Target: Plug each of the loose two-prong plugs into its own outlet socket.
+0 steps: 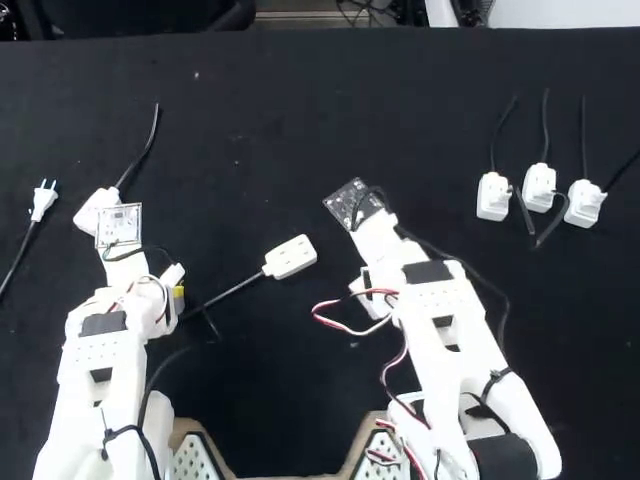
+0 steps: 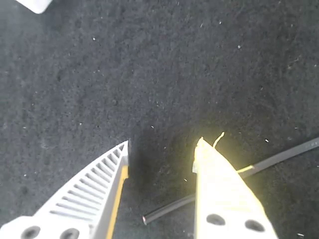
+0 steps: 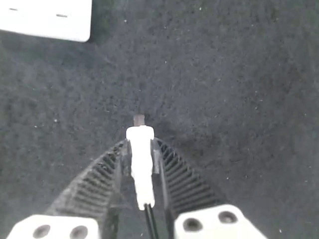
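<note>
Black table (image 1: 300,110), high view with two wrist views.

**Right gripper** (image 3: 140,147): the fingers are closed on a white two-prong plug (image 3: 140,167). They clamp the plug by its body, so its nose sits just past the fingertips with a small dark tip at the front. Its black cord (image 3: 149,226) runs back between the fingers. The plug is held over the cloth, near the white outlet socket (image 1: 290,256) but not touching it. The socket face shows two short dark slot marks.

In the high view the socket lies near the table's centre, at about 8 o'clock from the circuit board (image 1: 352,205) on the right arm's wrist. The socket's own lead runs off toward 8 o'clock. Print on the board is too small to read.

**Left gripper** (image 2: 163,144): the fingers are partly open and hold nothing. A thin black cable (image 2: 289,153) lies on the cloth beneath them, with its free end between the two fingers.

**Other items:** a second loose plug (image 1: 42,200) with bluish prongs lies by the table's 9 o'clock edge, prongs toward 12 o'clock. Three white corded blocks (image 1: 540,187) stand in a row at about 2 o'clock, their cords leading toward 12 o'clock. It cannot be told whether plugs are seated in them.
</note>
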`<state>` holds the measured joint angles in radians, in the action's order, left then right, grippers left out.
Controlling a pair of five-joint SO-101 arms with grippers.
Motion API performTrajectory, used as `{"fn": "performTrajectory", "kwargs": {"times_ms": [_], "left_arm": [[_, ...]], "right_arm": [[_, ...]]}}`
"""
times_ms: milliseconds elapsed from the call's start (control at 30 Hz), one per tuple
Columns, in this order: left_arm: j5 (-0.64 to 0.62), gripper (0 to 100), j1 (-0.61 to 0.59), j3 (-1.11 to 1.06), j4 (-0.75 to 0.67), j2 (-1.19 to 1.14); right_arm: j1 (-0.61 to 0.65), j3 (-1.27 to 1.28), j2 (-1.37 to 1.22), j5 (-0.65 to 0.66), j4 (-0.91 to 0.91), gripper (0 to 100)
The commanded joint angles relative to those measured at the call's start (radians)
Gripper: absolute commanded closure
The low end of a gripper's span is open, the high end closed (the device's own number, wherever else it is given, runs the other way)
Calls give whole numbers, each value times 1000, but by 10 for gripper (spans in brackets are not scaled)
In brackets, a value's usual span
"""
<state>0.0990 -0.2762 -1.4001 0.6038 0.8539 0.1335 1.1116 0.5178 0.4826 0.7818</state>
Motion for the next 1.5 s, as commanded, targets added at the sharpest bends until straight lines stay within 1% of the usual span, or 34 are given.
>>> {"fn": "performTrajectory", "kwargs": {"times_ms": [0, 100, 167, 267, 400, 767, 1100, 1267, 1467], "left_arm": [[-12, 787, 15, 7, -11, 12], [-12, 787, 15, 7, -11, 12], [-12, 787, 15, 7, -11, 12], [-12, 787, 15, 7, -11, 12], [-12, 787, 15, 7, -11, 12], [-12, 787, 15, 7, -11, 11], [-12, 787, 15, 7, -11, 11], [-12, 787, 15, 7, -11, 11], [-12, 787, 15, 7, -11, 11]], "right_arm": [[-72, -2, 48, 9, 12, 987], [-109, -4, 48, 18, 46, 987], [-121, 1, 48, 60, 74, 987], [-121, 1, 48, 101, 121, 987], [-121, 4, 47, 106, 133, 987], [-121, 76, 47, 106, 126, 987], [-120, 84, 47, 107, 124, 987], [-117, 114, 47, 106, 57, 987], [-115, 101, 45, 106, 55, 987]]}}
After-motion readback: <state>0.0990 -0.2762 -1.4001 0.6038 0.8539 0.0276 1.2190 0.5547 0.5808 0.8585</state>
